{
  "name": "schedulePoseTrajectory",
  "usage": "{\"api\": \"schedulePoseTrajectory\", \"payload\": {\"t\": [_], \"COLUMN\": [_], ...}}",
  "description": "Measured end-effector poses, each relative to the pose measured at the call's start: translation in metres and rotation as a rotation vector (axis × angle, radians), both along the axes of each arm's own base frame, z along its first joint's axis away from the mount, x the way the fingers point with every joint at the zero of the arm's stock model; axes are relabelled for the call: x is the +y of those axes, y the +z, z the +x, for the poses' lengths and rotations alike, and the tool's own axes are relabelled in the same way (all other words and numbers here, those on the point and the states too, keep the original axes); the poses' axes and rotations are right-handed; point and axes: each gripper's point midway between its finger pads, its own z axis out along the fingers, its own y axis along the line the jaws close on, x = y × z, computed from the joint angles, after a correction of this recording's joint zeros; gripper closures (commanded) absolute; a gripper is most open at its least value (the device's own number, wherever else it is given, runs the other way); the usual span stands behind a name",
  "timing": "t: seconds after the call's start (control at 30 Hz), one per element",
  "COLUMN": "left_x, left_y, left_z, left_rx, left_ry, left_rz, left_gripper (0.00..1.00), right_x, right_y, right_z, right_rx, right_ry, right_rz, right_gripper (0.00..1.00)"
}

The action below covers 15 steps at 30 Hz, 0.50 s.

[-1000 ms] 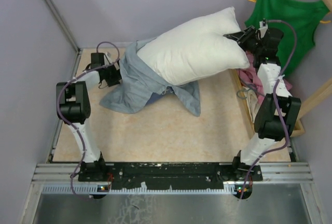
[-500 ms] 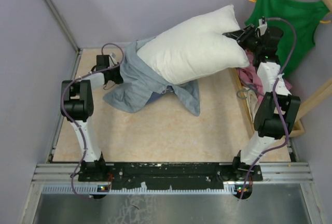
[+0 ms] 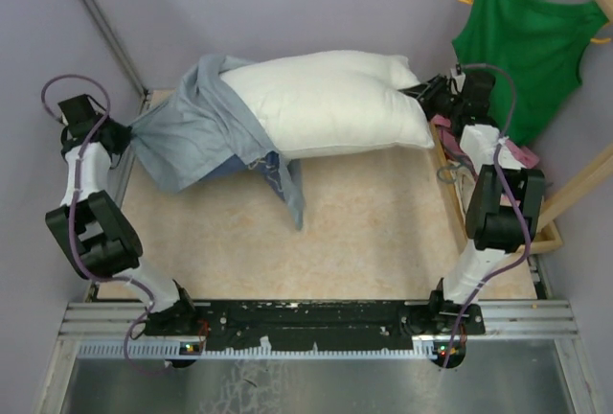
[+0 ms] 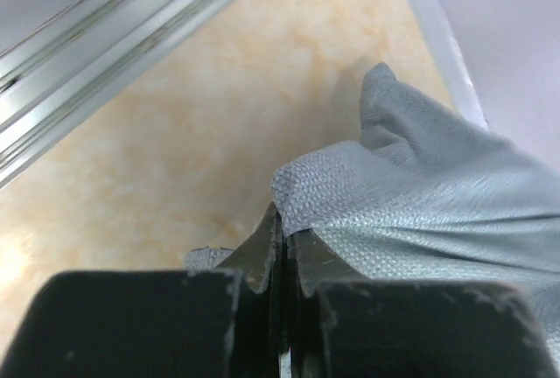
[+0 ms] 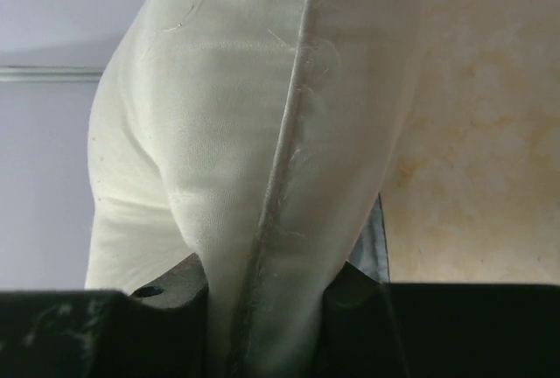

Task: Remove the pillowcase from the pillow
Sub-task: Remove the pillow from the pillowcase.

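Top external view: the left gripper (image 3: pixel 123 136) is pinched tight on the left end of the pillowcase (image 3: pixel 196 131), and the right gripper (image 3: pixel 426 98) squeezes the right end of the pillow (image 3: pixel 326 103). The case covers only the pillow's left end, so this looks like the pulling-off step. Next, I think the left arm should pull away to the left while the right one holds on.

The left arm (image 3: pixel 91 232) folds out to its own left, its forearm raised toward the far edge and its wrist turned inward. The left gripper (image 4: pixel 280 242) is fully closed, with a fold of the pillowcase (image 4: pixel 420 194) pinched between its jaws. The right arm (image 3: pixel 500 208) reaches straight away from its base, and the right gripper (image 3: pixel 428 100) is turned inward. Its jaws stand partly apart and seem to clamp the pillow (image 5: pixel 262 133) edge between them, though the fingertips are hidden.
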Motion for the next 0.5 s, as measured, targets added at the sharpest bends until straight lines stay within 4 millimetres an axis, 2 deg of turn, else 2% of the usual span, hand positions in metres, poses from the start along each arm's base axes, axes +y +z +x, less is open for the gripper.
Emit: {"api": "schedulePoseTrajectory", "payload": {"t": [0.1,0.2,0.27,0.33,0.5], "left_x": [0.018,0.013,0.009,0.010,0.028], "left_y": [-0.021,-0.056,-0.071,-0.073,-0.052], "left_z": [-0.026,-0.068,-0.092,-0.109,-0.125], "left_rx": [0.083,0.196,0.254,0.281,0.225], "left_ry": [0.114,0.199,0.245,0.291,0.395], "left_rz": [-0.027,-0.045,-0.052,-0.046,-0.031], "left_gripper": [1.00,1.00,1.00,1.00,1.00], "right_x": [-0.004,-0.017,-0.027,-0.034,-0.033], "right_y": [-0.023,-0.035,-0.038,-0.036,-0.021], "right_z": [-0.007,-0.017,-0.024,-0.030,-0.035], "right_rx": [0.072,0.120,0.139,0.144,0.107], "right_ry": [-0.027,-0.085,-0.131,-0.154,-0.143], "right_rz": [0.022,0.022,0.027,0.036,0.039], "right_gripper": [1.00,1.00,1.00,1.00,1.00]}}
